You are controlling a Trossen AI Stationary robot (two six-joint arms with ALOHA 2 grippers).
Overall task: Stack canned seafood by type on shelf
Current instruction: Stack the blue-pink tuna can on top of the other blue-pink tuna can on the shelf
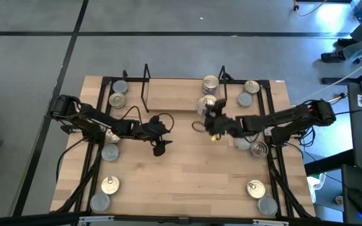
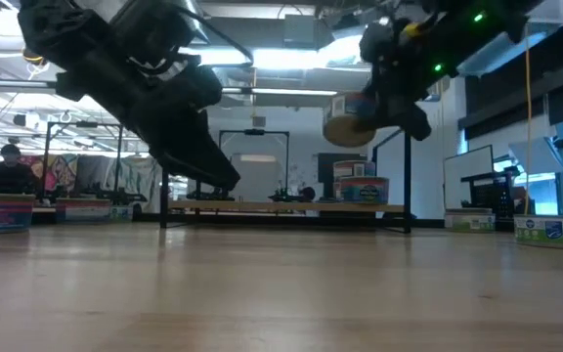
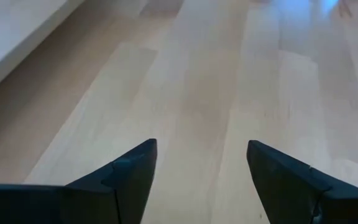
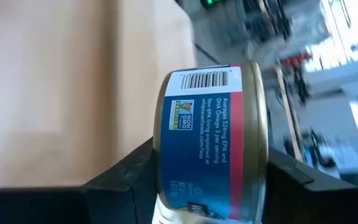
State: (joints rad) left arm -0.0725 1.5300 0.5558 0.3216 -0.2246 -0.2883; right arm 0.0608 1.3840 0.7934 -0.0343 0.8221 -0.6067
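Note:
My right gripper (image 1: 211, 123) hovers by the right end of the shelf (image 1: 175, 94), shut on a tin (image 4: 210, 155) with a blue-and-red label and gold rims. The low view shows this tin (image 2: 346, 127) high above the table. Another gold-lidded tin (image 1: 210, 81) rests on the shelf's wood base near its right end frame. My left gripper (image 1: 161, 134) is open over bare table in front of the shelf's left part, with nothing between its fingers (image 3: 135, 168). Further tins (image 1: 116, 100) lie beside the table's left and right rails. My right gripper pinches the tin between its two fingers (image 4: 126, 180), one finger against each flat end, so the labelled side wall (image 4: 197, 124) faces the wrist camera. The tin is lifted clear of table and shelf and sits tilted in the hold (image 2: 346, 127).
Several tins sit along the left rail (image 1: 110, 152) and the right rail (image 1: 259, 149), with more near the front corners (image 1: 110, 184) (image 1: 255, 188). Black rails (image 1: 275, 163) edge the table. Open wood lies at the table's middle (image 1: 187, 169).

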